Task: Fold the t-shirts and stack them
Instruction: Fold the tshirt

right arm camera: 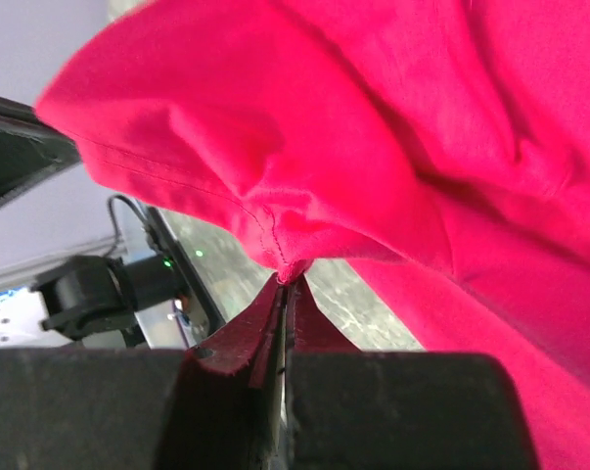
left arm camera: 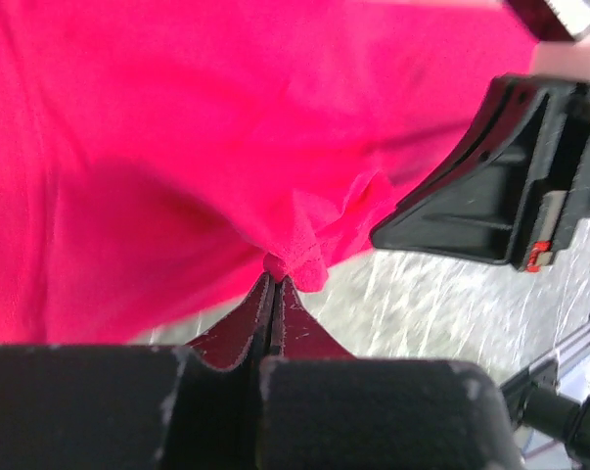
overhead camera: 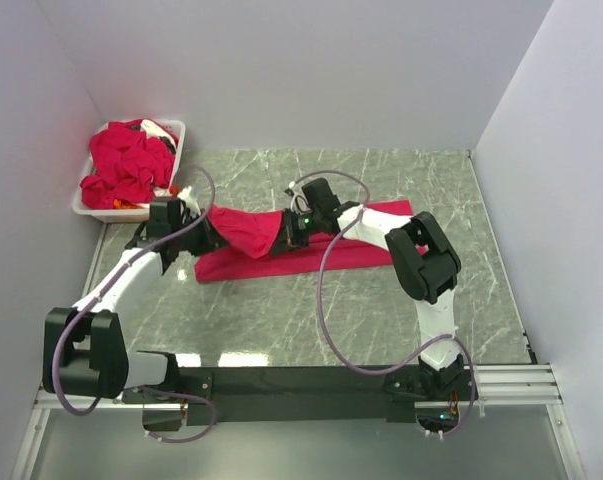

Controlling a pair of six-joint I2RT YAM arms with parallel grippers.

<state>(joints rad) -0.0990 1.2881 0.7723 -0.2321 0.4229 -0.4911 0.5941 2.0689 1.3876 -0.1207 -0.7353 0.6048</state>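
Part of a crimson t-shirt (overhead camera: 251,230) hangs stretched between my two grippers above the marble table. My left gripper (overhead camera: 205,222) is shut on its left edge; the left wrist view shows the fingertips pinching a fold of red cloth (left arm camera: 295,259). My right gripper (overhead camera: 289,226) is shut on the right edge, nipping a stitched hem (right arm camera: 290,266). Under the held part lies the rest of the same red t-shirt (overhead camera: 331,252), folded into a long flat strip on the table. More red t-shirts (overhead camera: 126,165) are heaped in the white bin.
The white plastic bin (overhead camera: 84,205) stands at the table's back left corner, close to the left arm. White walls enclose the table on three sides. The arm bases sit on a black rail (overhead camera: 301,380) at the near edge.
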